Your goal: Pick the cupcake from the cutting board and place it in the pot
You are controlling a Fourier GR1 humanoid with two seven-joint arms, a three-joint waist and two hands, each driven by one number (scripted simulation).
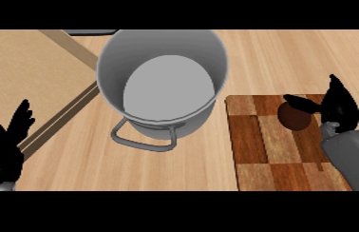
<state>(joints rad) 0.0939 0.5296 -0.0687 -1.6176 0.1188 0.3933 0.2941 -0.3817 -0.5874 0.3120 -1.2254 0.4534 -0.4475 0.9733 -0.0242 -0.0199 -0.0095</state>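
Observation:
A brown cupcake [293, 118] sits on the checkered wooden cutting board [259, 150] at the lower right. My right hand [338, 106] is right beside it on its right, open, with the thumb stretched over the cupcake's top and the fingers pointing up, not curled round it. A large grey pot [163, 64] stands to the left of the board, empty inside, one loop handle [140, 141] facing me. My left hand [15, 136] rests open at the lower left edge, fingers up.
A pale panel with a darker wooden frame [67, 107] covers the counter at the left, running diagonally past the pot. A dark object [91, 32] peeks in at the top edge. Bare light wood counter [294, 60] lies beyond the board.

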